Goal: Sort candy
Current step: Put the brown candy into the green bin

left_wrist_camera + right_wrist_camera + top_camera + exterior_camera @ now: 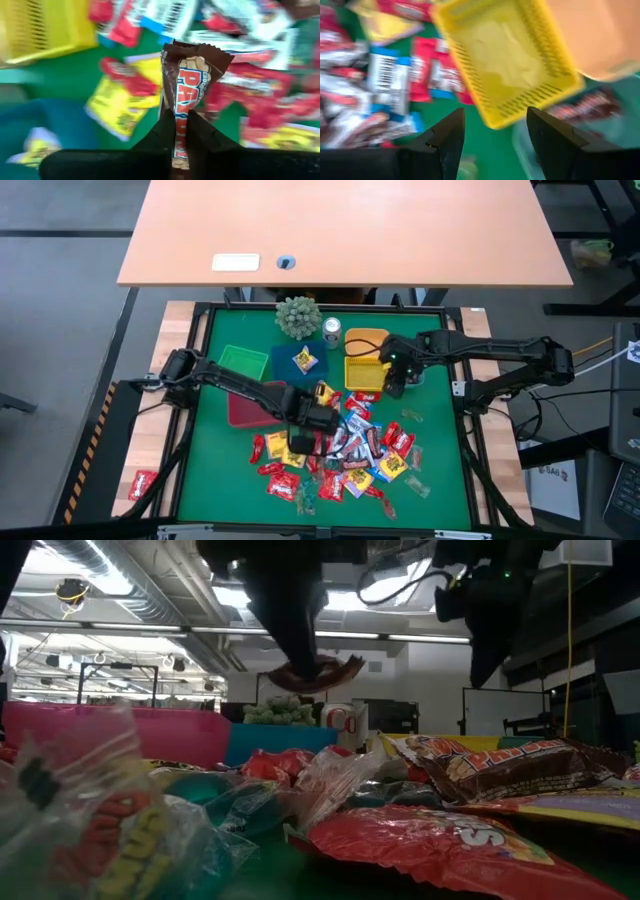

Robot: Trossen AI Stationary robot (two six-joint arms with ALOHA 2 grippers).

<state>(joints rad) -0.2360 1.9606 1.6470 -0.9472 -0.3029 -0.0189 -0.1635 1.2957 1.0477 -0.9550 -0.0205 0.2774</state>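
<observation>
"PAYDAY" on brown candy wrapper [186,95]; same brand, wrapper [505,766] in pile.

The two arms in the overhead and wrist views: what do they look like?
Both arms are dark, jointed links. The left gripper has two flat, black, wedge-shaped fingers. The right gripper has the same black fingers. A small green light shows on the right arm's wrist.

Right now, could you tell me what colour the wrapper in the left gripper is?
Dark brown with red lettering, clearest in the left wrist view.
</observation>
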